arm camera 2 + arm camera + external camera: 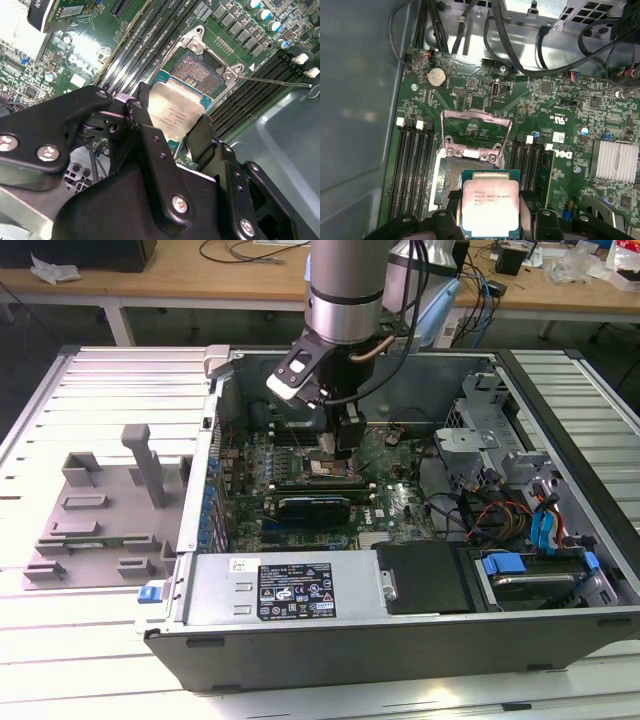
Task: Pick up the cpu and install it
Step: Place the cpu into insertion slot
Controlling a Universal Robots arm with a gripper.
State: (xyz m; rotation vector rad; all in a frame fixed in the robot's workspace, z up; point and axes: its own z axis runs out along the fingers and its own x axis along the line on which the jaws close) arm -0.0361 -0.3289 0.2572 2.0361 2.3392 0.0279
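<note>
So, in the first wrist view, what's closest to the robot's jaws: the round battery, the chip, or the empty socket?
1. The chip: held between the jaws.
2. The socket: just beyond the chip, open.
3. The round battery: farthest, well past the socket.

We see the computer case point(400, 650) lying open on the table point(60, 640), with the tray point(100, 520) beside it on the exterior view's left. The motherboard point(400, 505) lies in the case. Above it the pincer point(335, 445) grips the cpu point(490, 210) by two opposite edges, partly over the open socket point(197, 70). We cannot tell whether the two touch. Memory slots point(412, 165) run along both sides of the socket.
</note>
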